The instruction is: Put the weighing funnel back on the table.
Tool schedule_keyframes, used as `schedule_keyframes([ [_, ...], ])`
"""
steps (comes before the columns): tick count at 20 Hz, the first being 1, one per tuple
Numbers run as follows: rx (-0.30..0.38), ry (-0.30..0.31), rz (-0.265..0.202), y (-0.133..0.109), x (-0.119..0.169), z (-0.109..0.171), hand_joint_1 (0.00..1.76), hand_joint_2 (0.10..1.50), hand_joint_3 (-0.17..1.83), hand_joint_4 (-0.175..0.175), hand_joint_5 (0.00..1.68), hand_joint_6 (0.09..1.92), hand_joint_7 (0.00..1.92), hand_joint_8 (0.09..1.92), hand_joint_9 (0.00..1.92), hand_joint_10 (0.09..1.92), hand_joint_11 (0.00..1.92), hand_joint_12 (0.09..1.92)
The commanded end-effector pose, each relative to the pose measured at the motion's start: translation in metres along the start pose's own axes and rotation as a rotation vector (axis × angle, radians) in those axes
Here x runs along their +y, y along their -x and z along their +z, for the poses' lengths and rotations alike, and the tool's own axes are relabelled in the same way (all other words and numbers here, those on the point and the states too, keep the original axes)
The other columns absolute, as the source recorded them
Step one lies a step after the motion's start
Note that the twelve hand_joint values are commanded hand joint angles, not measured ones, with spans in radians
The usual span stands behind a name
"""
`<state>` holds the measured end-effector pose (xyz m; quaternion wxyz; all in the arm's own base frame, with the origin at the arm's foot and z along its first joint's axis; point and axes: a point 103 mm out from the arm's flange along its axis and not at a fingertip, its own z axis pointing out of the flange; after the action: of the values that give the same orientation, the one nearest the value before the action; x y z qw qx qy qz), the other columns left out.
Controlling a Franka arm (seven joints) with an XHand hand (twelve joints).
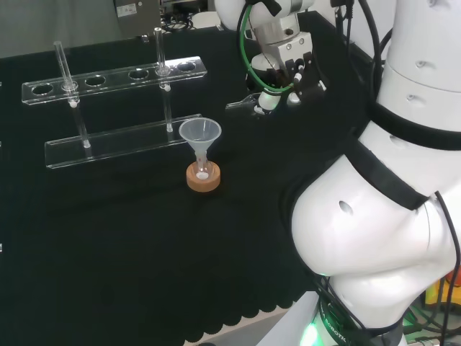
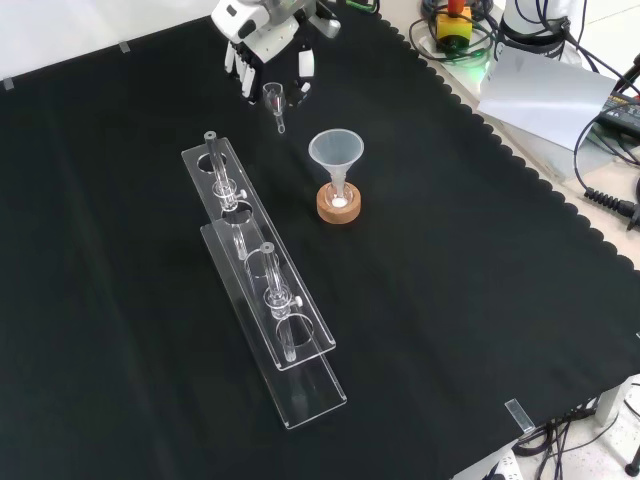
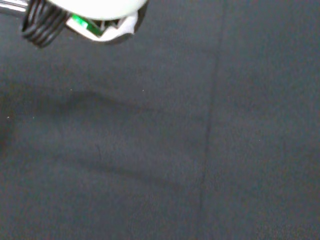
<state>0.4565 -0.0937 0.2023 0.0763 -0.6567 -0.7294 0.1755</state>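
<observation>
Hand [image 2: 262, 35] sits at the far edge of the cloth [image 2: 450, 250] in the front view, fingers curled down and pinching the weighing funnel [image 2: 274, 102]. The funnel's cup end is up between the fingertips and its stem sticks out toward the near side. In the head view the same piece [image 1: 243, 106] juts left from the hand [image 1: 288, 68].

Key relation: the piece's long axis runs from the hand toward the near side in the front view, stem leading and tilted down. It looks to be off the cloth, though I cannot tell how high. Bare cloth lies right under it.

The big funnel [image 2: 336, 150] on its cork ring [image 2: 338, 205] is near, to the right in the front view. The clear tube rack [image 2: 262, 275] is near, to the left. The drop spot is between them, apart from both.

Likely next: lower, then let go.
</observation>
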Motion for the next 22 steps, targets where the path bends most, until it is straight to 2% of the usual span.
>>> schedule_keyframes([
  [1,0.048,0.010,-0.007,0.010,0.019,0.012,1.09,0.68,0.73,0.175,1.14,0.94,1.08,0.67,1.15,0.34,0.81,1.11],
  [7,0.067,-0.008,-0.003,0.011,0.036,0.031,1.09,0.68,0.74,0.175,1.14,0.94,1.08,0.67,1.15,0.34,0.81,1.11],
  [16,0.101,0.029,0.004,0.009,0.049,0.055,1.09,0.68,0.74,0.175,1.14,0.94,1.07,0.67,1.15,0.35,0.81,1.11],
  [22,0.099,-0.001,-0.015,0.005,0.057,0.075,1.09,0.67,0.74,0.175,1.14,0.94,1.06,0.67,1.14,0.34,0.81,1.11],
])
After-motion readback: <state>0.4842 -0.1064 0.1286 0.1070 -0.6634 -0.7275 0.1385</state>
